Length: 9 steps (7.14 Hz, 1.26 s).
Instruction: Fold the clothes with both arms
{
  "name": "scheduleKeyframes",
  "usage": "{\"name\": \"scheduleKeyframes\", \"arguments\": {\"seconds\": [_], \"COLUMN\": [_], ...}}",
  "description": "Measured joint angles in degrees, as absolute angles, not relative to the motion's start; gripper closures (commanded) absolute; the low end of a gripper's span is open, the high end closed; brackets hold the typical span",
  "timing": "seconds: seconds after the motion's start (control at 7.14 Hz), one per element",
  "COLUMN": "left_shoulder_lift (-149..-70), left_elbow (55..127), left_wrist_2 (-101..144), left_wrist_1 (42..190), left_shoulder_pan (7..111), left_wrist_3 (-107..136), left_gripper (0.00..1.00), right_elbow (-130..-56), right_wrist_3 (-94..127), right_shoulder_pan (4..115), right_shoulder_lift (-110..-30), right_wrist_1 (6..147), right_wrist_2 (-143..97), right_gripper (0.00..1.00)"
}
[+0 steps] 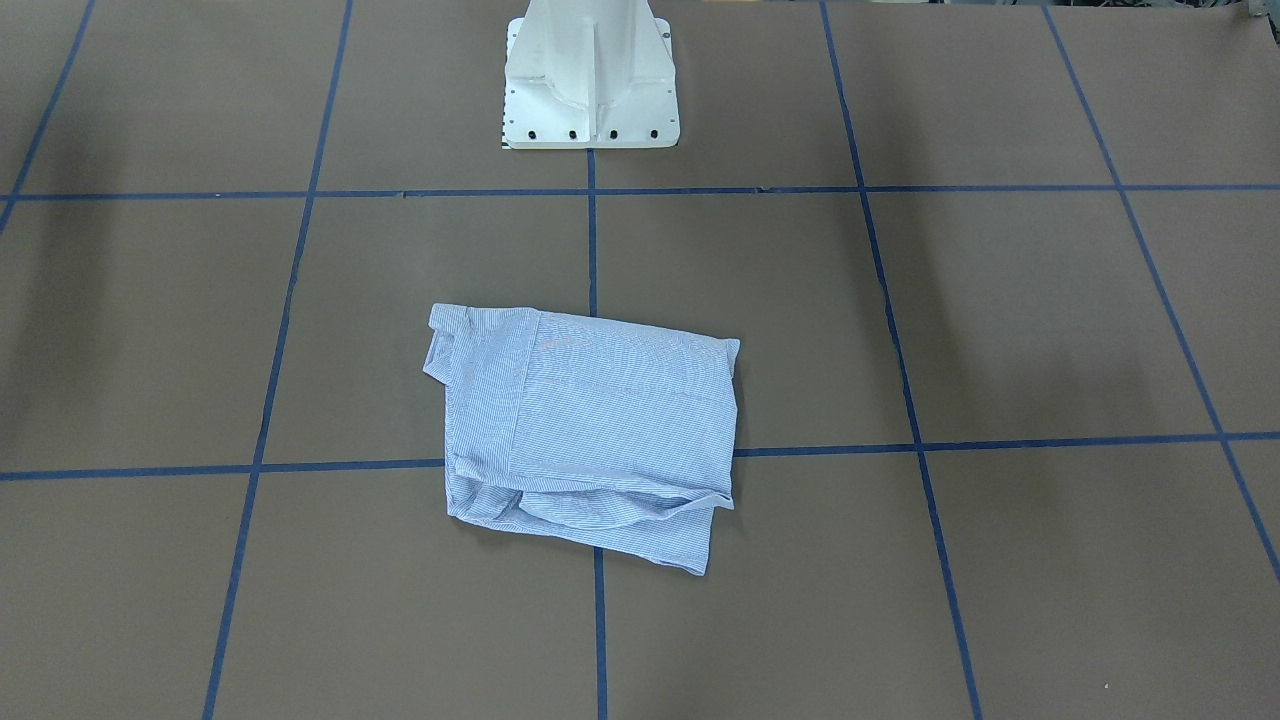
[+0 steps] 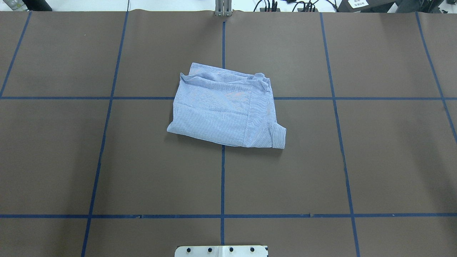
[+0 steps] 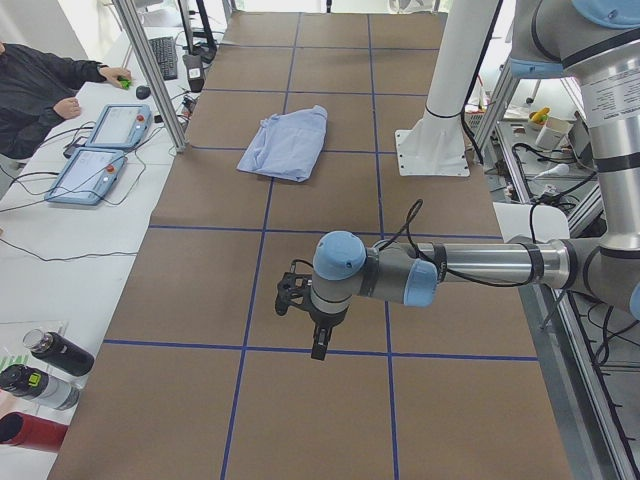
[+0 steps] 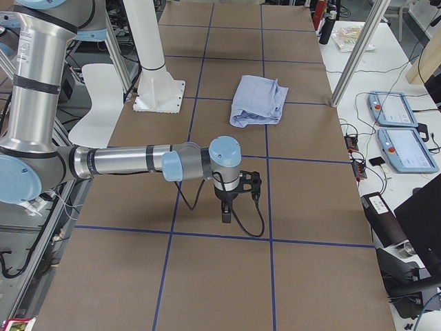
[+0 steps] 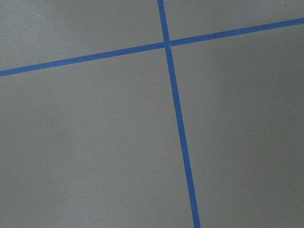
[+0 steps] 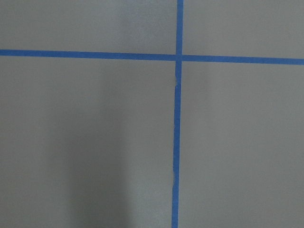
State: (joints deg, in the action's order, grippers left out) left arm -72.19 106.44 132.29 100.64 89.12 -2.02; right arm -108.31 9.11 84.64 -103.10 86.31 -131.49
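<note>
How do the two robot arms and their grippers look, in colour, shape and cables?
Both the left arm and the right arm are round silver tubes with grey joints and light-blue caps. Each upright tube bears a printed label. The left gripper and right gripper are small and black, and a black cable loops along each wrist.

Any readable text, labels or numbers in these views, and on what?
No text is legible in any view.
Print on the white sign, top right of the overhead view: blurred.
Sticker on left arm: too small to read.
Sticker on right arm: too small to read.
On the shirt: no text shows.
</note>
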Motion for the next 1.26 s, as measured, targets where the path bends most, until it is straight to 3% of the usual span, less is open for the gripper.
{"name": "scheduleKeyframes", "arguments": {"seconds": [1.26], "left_shoulder_lift": [-72.2], "left_elbow": [106.5], "left_wrist_2": [132.3], "left_wrist_1": [100.6], "left_shoulder_pan": [89.1], "left_wrist_3": [-2.0], "left_gripper": [0.00], "right_elbow": [-108.5], "right_wrist_3": [10.6], "right_shoulder_pan": [84.6], "right_shoulder_lift": [-103.3], "right_wrist_1": [85.0], "right_wrist_2": [-131.5], "right_gripper": [0.00]}}
